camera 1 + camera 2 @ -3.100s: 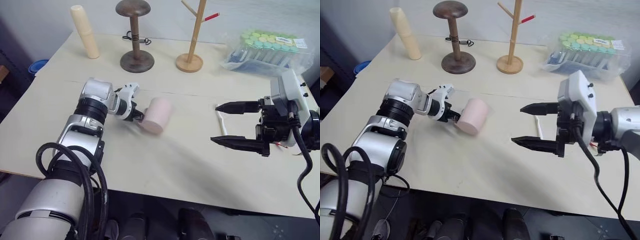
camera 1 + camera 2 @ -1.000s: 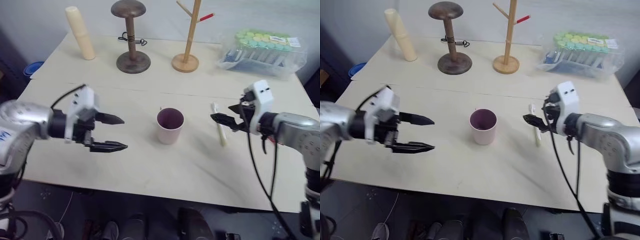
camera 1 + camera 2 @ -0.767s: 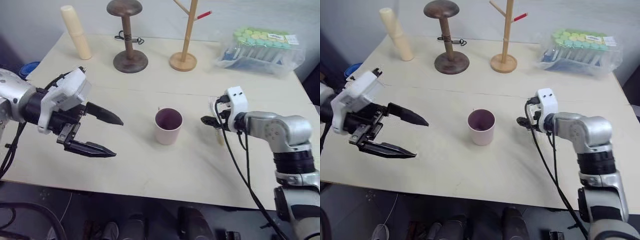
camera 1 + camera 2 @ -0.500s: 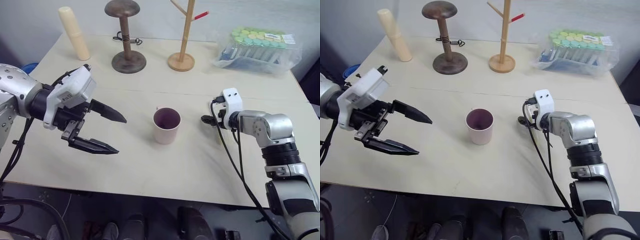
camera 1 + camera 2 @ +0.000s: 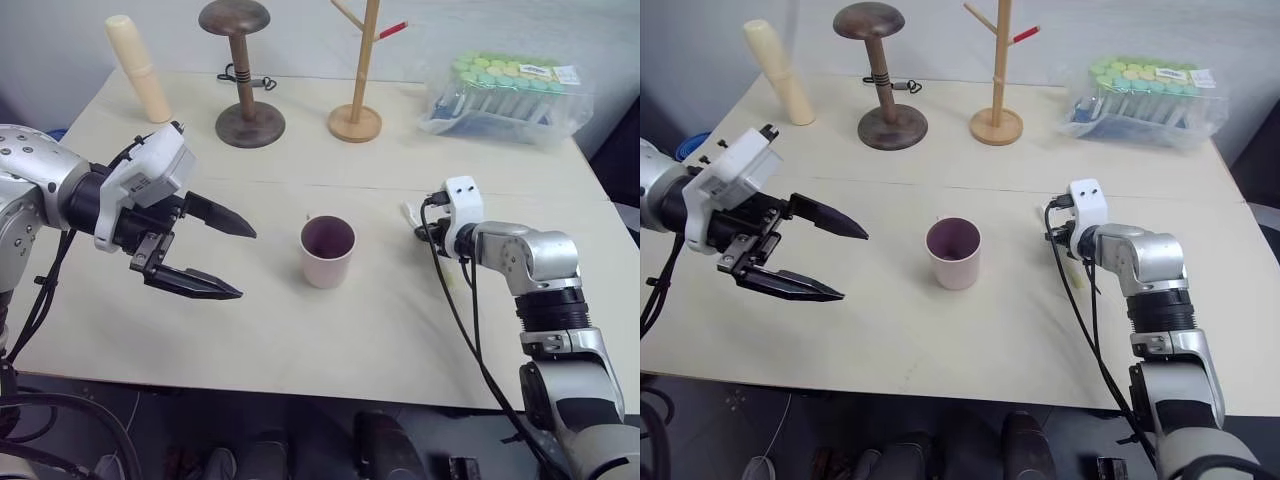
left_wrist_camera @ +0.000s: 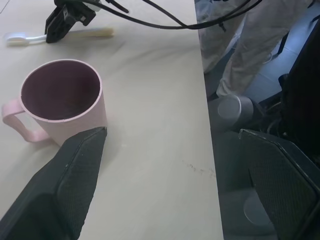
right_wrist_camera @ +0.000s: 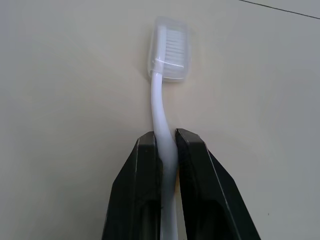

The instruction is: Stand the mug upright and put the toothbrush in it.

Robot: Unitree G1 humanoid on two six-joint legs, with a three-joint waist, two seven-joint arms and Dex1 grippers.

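The pale pink mug [image 5: 327,250] stands upright near the table's middle, its dark inside facing up. My left gripper [image 5: 247,264] hovers open to the left of it, apart from it and above the table; in the left wrist view the mug [image 6: 62,102] sits just beyond one finger [image 6: 80,170]. The white toothbrush [image 7: 159,107] lies flat on the table to the right of the mug, with a clear cap over its bristle head. My right gripper [image 7: 165,136] is shut on the toothbrush's handle some way behind the head.
Along the table's back stand a cream cylinder [image 5: 135,68], a dark wooden stand [image 5: 238,75], a light wooden peg stand [image 5: 355,100] and a clear box of green-capped tubes [image 5: 505,90]. The table's front edge [image 5: 300,378] runs well below the mug.
The mug, earlier on its side at my left gripper, now stands upright. The left gripper has drawn away to the left, open. My right gripper came down and shut on the toothbrush.
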